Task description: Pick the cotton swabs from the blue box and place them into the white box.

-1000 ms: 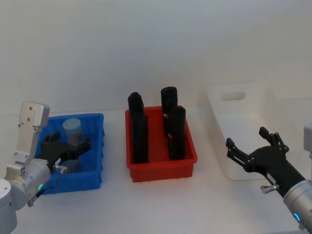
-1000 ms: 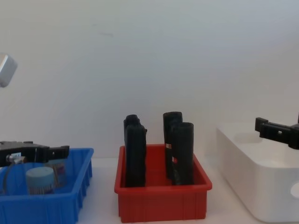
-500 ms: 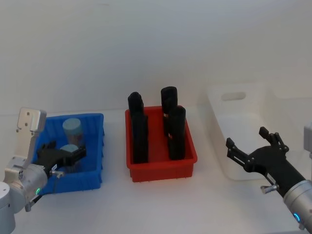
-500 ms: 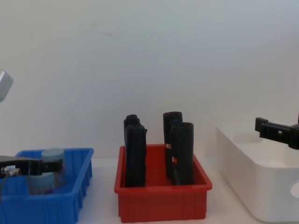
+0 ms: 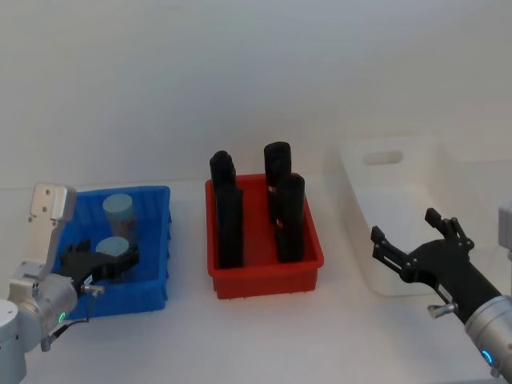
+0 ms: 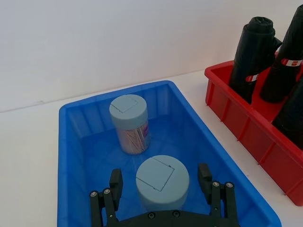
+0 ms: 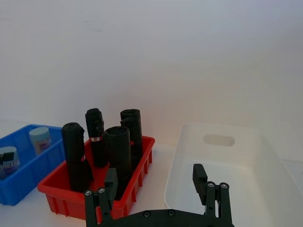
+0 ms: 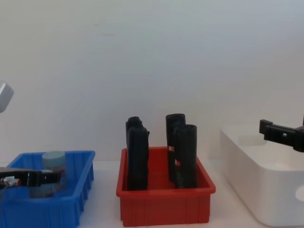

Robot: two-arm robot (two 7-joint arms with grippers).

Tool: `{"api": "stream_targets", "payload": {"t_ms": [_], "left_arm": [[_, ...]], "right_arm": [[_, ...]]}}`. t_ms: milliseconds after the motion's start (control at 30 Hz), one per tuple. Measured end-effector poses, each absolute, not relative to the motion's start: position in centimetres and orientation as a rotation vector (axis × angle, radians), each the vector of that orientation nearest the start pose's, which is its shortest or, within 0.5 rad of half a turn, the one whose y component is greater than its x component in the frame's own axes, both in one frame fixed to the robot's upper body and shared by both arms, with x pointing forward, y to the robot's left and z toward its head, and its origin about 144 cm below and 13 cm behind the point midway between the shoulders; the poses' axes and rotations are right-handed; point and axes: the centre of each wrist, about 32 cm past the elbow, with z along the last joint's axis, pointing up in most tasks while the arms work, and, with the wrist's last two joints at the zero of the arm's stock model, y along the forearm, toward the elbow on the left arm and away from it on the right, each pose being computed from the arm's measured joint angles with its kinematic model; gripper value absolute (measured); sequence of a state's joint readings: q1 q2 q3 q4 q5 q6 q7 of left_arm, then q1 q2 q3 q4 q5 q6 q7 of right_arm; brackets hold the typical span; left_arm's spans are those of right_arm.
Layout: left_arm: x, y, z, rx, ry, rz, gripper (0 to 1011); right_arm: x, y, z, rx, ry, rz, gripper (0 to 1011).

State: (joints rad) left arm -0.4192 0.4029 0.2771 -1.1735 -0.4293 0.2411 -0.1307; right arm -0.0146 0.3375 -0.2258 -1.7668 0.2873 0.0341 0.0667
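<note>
Left gripper [image 6: 160,178] sits low inside the blue box [image 6: 80,156], jaws apart and straddling the near jar [image 6: 162,176] of cotton swabs. A sliver of gap shows on each side between finger and pale blue lid, so nothing is clamped yet. The far jar [image 6: 129,118] stands upright toward the back wall, close behind the near one but not touching it. Right gripper [image 7: 155,172] hovers with jaws wide apart at the near side of the white box [image 7: 213,130], holding nothing; no jar is seen in that tub. The likely trouble is in the closing. If the fingers meet the jar unevenly, one pad would push first and skate the jar across the slick floor, or tip it into the far jar and knock both over. A grip taken high on the lid alone looks chancy too: the lid is smooth and round, and the jar could twist out or drop on the lift. The carry looks like the second hazard. The red bin [image 5: 264,280] with its tall black rolls [image 5: 280,160] lies between the two boxes, so a low pass would clip a roll top or jar the load loose. The right gripper also waits at the white box, and the two arms could crowd each other there.
</note>
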Motion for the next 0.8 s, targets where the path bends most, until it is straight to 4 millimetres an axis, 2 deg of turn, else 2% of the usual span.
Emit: {"api": "stream_targets", "payload": {"t_ms": [167, 333, 500, 567, 800], "left_arm": [[56.74, 31.72, 117.09, 0.263, 0.206, 1.355, 979], [56.93, 31.7, 116.98, 0.269, 0.21, 1.357, 883], [57.08, 31.67, 116.89, 0.274, 0.21, 1.359, 716], [57.1, 31.66, 116.9, 0.274, 0.209, 1.359, 682], [57.07, 31.62, 117.17, 0.273, 0.19, 1.363, 669]], "right_arm": [[44.33, -23.71, 118.87, 0.026, -0.075, -1.229, 1001], [44.33, -23.71, 118.87, 0.026, -0.075, -1.23, 1001], [44.33, -23.71, 118.87, 0.026, -0.075, -1.23, 1001], [44.33, -23.71, 118.87, 0.026, -0.075, -1.229, 1001], [44.33, -23.71, 118.87, 0.026, -0.075, -1.23, 1002]]}}
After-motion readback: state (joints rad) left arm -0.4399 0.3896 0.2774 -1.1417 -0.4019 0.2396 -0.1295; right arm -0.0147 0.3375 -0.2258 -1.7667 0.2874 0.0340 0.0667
